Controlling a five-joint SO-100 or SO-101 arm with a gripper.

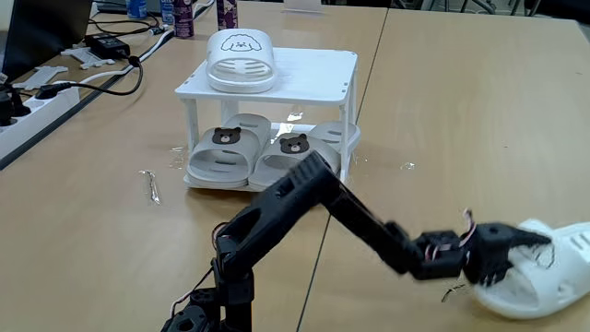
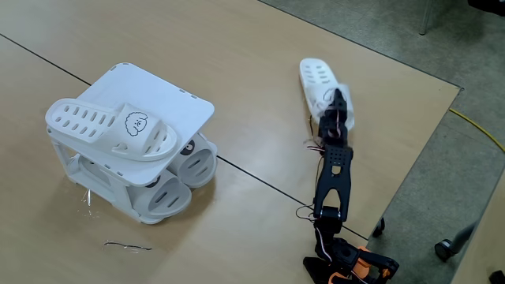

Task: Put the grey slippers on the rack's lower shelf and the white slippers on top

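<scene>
The white rack (image 1: pixel 318 69) (image 2: pixel 185 99) stands on the wooden table. Both grey slippers (image 1: pixel 224 152) (image 1: pixel 293 157) with bear faces lie side by side on the lower shelf (image 1: pixel 350 143), their toes showing in the other fixed view (image 2: pixel 193 164) (image 2: pixel 162 197). One white slipper (image 1: pixel 240 60) (image 2: pixel 110 130) with a dog face rests on the top shelf. The second white slipper (image 1: pixel 562 277) (image 2: pixel 316 79) lies on the table far from the rack. My gripper (image 1: pixel 527 247) (image 2: pixel 336 106) is at its strap with the fingers closed around it.
A power strip (image 1: pixel 37 101), cables and bottles (image 1: pixel 184 14) sit at the table's back left. A thin metal piece (image 1: pixel 152 184) (image 2: pixel 126 246) lies on the table near the rack. The table edge (image 2: pixel 426 150) runs close to the loose slipper.
</scene>
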